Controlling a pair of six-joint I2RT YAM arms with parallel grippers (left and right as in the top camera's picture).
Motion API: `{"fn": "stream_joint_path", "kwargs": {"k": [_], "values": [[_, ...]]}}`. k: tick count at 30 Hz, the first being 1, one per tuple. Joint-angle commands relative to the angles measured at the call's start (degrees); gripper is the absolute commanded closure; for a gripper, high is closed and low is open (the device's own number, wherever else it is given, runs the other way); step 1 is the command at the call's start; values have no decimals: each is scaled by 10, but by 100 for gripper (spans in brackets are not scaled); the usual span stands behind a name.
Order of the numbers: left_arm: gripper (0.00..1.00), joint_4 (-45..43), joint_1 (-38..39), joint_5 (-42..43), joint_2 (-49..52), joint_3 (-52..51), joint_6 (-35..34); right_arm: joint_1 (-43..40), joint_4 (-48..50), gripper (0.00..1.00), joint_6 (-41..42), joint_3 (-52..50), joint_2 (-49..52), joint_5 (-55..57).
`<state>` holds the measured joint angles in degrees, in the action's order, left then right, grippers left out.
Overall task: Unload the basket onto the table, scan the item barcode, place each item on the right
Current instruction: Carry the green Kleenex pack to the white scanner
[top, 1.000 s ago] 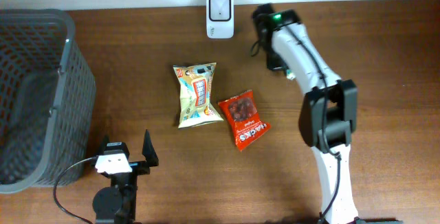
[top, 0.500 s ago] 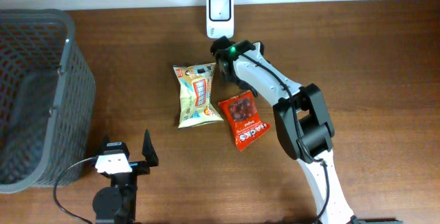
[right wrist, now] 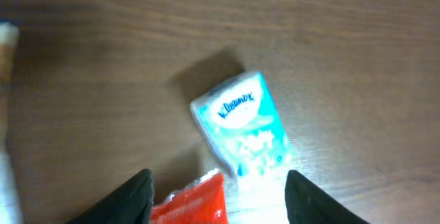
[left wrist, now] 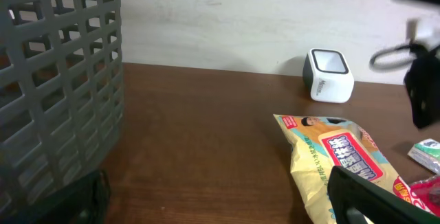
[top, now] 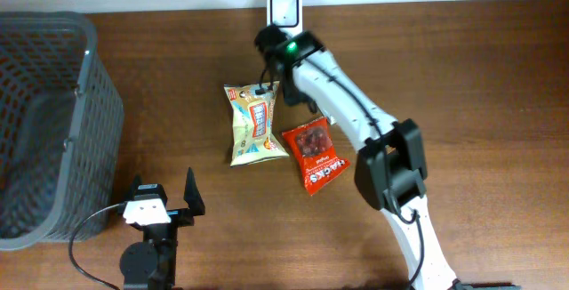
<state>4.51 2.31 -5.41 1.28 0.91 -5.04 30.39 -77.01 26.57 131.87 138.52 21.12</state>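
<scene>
Two items crowded under the right gripper (right wrist: 218, 183), its jaws apart and empty: tissue pack (right wrist: 240, 131) just beside red snack bag (right wrist: 196, 200). Closing might've pinched both.

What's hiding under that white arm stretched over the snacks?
A small blue-and-white tissue packet lies on the brown wooden table below its open jaws, beside the red snack bag. From overhead the white arm covers it.

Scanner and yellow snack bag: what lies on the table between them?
Nothing. In the left wrist view, the stretch of table between the scanner and the yellow snack bag is bare wood.
</scene>
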Motion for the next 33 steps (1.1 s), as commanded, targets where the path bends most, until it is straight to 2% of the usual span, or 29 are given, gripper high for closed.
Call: {"fn": "stream_joint_path", "kwargs": {"k": [1, 3, 5, 8, 16, 21, 22, 26, 30, 33], "values": [[1, -1, 3, 0, -2, -4, -3, -57, -17, 41, -116, 52, -11, -151], [1, -1, 3, 0, -2, -4, -3, -78, -29, 57, -154, 48, -11, -170], [1, -1, 3, 0, -2, -4, -3, -87, -30, 62, -221, 24, -11, -177], [1, -1, 3, 0, -2, -4, -3, -82, -18, 60, -280, -16, -11, -176], [1, -1, 3, 0, -2, -4, -3, -58, 107, 57, -283, -152, -11, -79], [1, -1, 3, 0, -2, -4, -3, -56, 141, 58, -283, -183, -11, -50], [1, -1, 3, 0, -2, -4, -3, -56, 143, 60, -283, -183, -11, -50], [1, -1, 3, 0, -2, -4, -3, -56, 142, 85, -265, -182, -11, -50], [1, -1, 3, 0, -2, -4, -3, -56, 134, 96, -228, -165, -12, -56], [1, -1, 3, 0, -2, -4, -3, -59, 118, 96, -226, -109, -13, -99]]}}
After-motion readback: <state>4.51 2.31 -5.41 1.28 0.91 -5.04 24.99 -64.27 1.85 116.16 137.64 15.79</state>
